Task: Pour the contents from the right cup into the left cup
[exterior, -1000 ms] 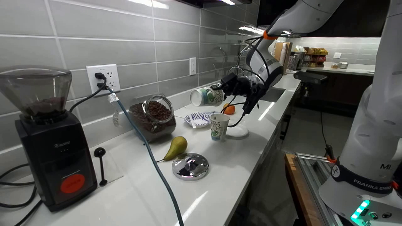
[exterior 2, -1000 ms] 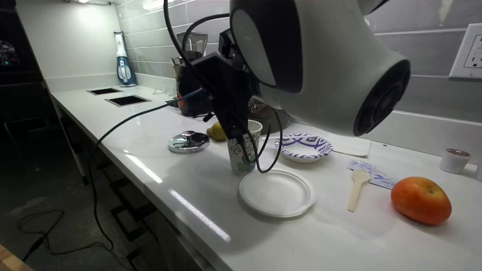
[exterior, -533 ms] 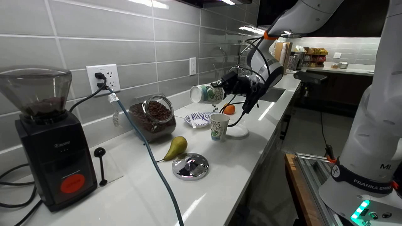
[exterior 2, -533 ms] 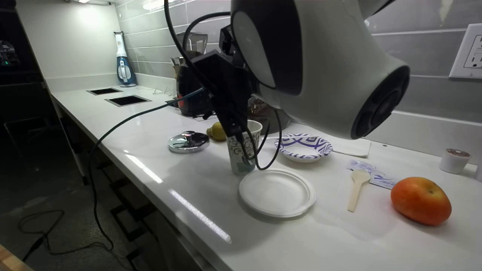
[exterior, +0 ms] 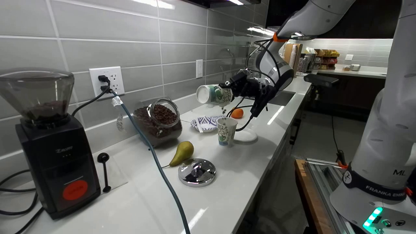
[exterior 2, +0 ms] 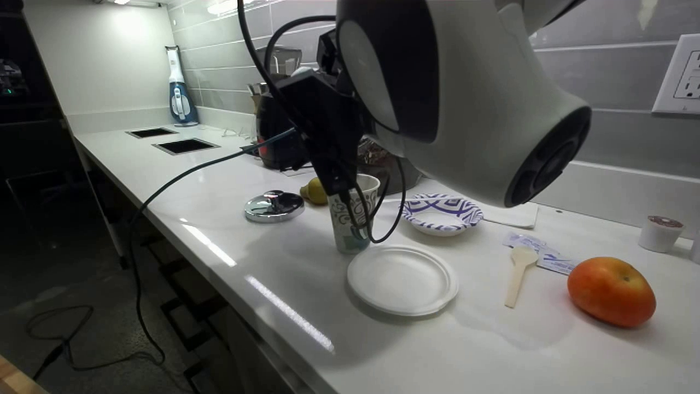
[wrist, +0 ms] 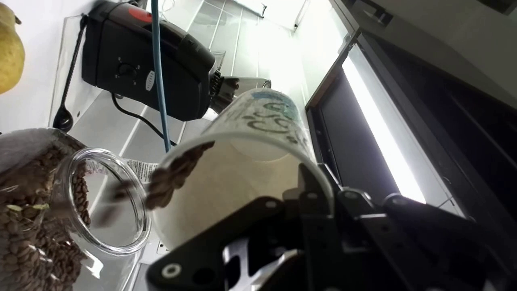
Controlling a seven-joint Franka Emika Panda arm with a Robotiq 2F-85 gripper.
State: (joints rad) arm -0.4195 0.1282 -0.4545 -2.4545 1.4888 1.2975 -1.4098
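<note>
Right cup (exterior: 214, 95), rim between jaws

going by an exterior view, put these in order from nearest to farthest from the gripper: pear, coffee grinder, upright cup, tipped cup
1. Tipped cup: on its side, held in the gripper.
2. Upright cup: lower down, below the gripper.
3. Pear: to the left of the upright cup in that view.
4. Coffee grinder: at the picture's far left.
</note>
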